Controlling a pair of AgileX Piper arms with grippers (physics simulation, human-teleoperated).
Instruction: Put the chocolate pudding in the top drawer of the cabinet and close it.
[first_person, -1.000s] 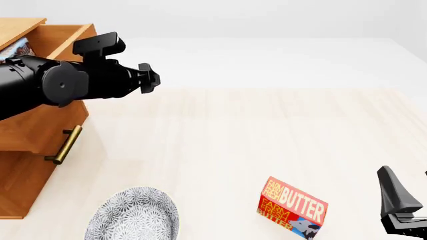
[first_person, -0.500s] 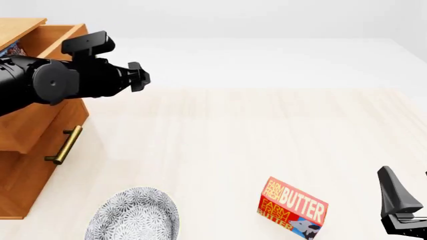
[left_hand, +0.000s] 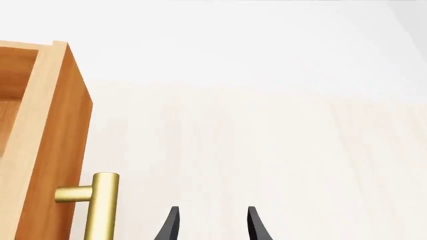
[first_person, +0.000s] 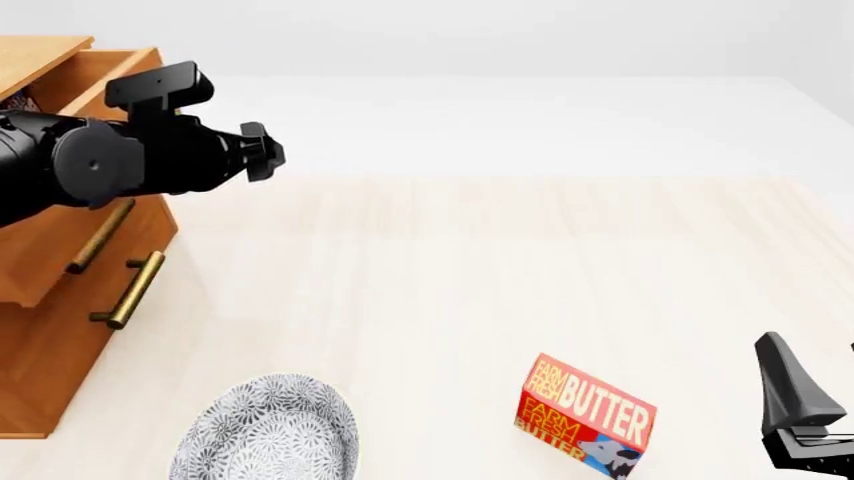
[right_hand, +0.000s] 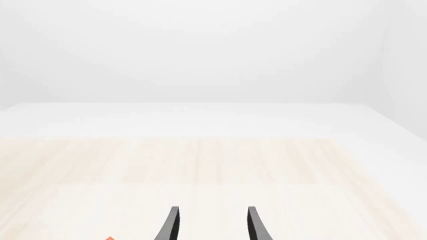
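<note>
1. Now the relation that counts is between the left gripper (first_person: 263, 152) and the front of the top drawer (first_person: 100, 225): in the front view the gripper hangs out over the desk (first_person: 534, 260), just off the drawer's front panel on its outer side, and the drawer juts out of the cabinet (first_person: 40, 350) toward it.
2. Seen from the left wrist view, the drawer's brass bar handle (left_hand: 100, 205) lies just beside the left gripper's fingertips (left_hand: 172, 227), apart from them. The long axis of the bar runs along the panel, roughly parallel to the fingers.
3. Both grippers are empty with fingers parted; the right gripper (right_hand: 211, 225) looks over bare desk, low at the near right of the front view.
4. I judge the chocolate pudding to be inside the drawer, though it is hidden from all views.
5. Closing looks like the remaining step, a push on the panel toward the cabinet, and the left arm is far nearer.
6. Well apart stand the butter box (first_person: 585, 414) and patterned plate (first_person: 267, 430).
</note>
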